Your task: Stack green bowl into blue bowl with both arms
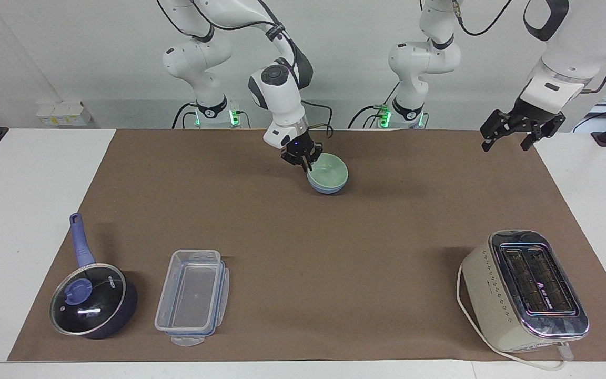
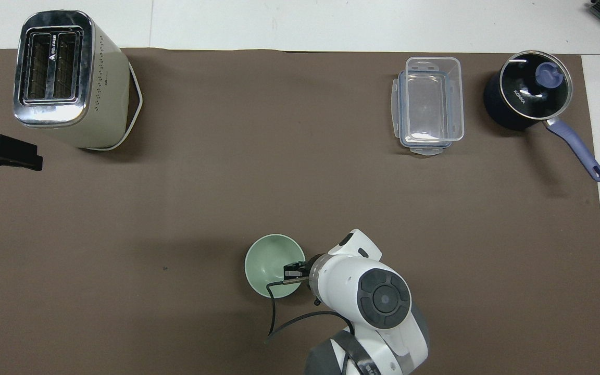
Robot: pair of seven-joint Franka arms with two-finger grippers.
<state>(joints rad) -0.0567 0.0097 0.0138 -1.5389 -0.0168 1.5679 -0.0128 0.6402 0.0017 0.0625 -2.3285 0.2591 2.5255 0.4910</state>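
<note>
Green bowl [image 1: 328, 169] nested in the blue bowl [image 1: 327, 187], upper centre of the facing view, right gripper [image 1: 301, 157] at its rim.

The right gripper's fingers are parted astride the green bowl's rim, so it looks released rather than clamped; the left gripper [image 1: 516, 131] hangs spread apart over the brown mat's [image 1: 334, 252] upper-right corner, waiting. Wide bare mat lies around the stacked bowls on every side. In the overhead view the toaster [image 2: 65, 78] stands at upper left, the clear container [image 2: 429, 104] and the lidded saucepan [image 2: 526, 96] at upper right, all close to the mat's top edge. Count: 2 bowls, 1 toaster, 1 container, 1 saucepan, 2 arms. The mat covers a white table [image 1: 29, 210], with a pale wall at the top of the facing view.
</note>
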